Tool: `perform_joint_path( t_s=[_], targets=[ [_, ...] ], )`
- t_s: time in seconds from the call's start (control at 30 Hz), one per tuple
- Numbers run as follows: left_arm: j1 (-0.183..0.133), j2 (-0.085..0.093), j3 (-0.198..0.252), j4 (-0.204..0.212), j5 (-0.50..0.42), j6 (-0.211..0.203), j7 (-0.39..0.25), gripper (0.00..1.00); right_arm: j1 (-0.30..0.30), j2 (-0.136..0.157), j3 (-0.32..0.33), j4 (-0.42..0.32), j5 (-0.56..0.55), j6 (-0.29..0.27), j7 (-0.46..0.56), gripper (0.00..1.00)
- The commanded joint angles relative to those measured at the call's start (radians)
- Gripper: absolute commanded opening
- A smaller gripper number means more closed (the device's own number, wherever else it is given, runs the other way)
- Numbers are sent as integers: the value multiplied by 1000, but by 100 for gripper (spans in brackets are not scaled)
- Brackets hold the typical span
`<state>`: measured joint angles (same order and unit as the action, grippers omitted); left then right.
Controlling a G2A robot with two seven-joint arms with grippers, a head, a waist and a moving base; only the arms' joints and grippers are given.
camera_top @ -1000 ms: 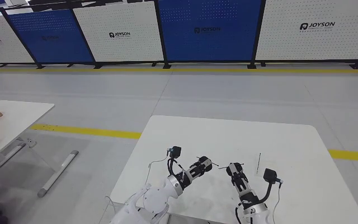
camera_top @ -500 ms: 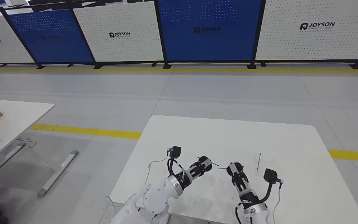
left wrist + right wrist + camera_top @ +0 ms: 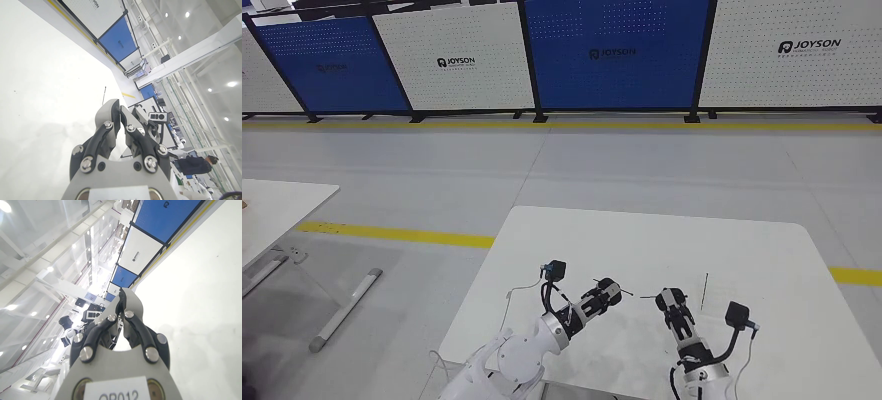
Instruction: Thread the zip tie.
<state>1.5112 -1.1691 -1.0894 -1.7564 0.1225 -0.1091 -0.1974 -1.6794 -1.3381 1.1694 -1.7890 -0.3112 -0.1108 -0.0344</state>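
Observation:
My left gripper [image 3: 610, 291] hovers over the near part of the white table [image 3: 642, 240], shut on a thin black zip tie [image 3: 627, 293] whose short ends stick out on either side. In the left wrist view the fingertips [image 3: 115, 106] are pressed together on a dark sliver. My right gripper [image 3: 668, 297] is a short way to the right, shut, with a thin black zip tie end [image 3: 646, 296] pointing toward the left gripper. Its closed tips [image 3: 122, 291] pinch a tiny black piece. A small gap separates the two grippers.
Another black zip tie [image 3: 704, 290] lies straight on the table just right of the right gripper, also visible beyond the left gripper as a zip tie [image 3: 104, 94]. The table's far half is bare white surface.
My right gripper has shifted slightly to the right, widening the gap to the left gripper. The left gripper has stayed put.

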Motion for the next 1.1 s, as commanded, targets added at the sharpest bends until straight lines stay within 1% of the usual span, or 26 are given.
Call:
perform_joint_path(
  t_s=[0.0,0.23,0.6,1.07],
  targets=[
    [0,0,0,0,1,1,0,0,1,0,0,0,0,1,0,0],
    [0,0,0,0,1,1,0,0,1,0,-1,2,0,3,1,0],
    [0,0,0,0,1,1,0,0,47,-9,-33,32,14,13,5,0],
    [0,0,0,0,1,1,0,0,49,-10,-32,38,19,14,4,0]
  ],
)
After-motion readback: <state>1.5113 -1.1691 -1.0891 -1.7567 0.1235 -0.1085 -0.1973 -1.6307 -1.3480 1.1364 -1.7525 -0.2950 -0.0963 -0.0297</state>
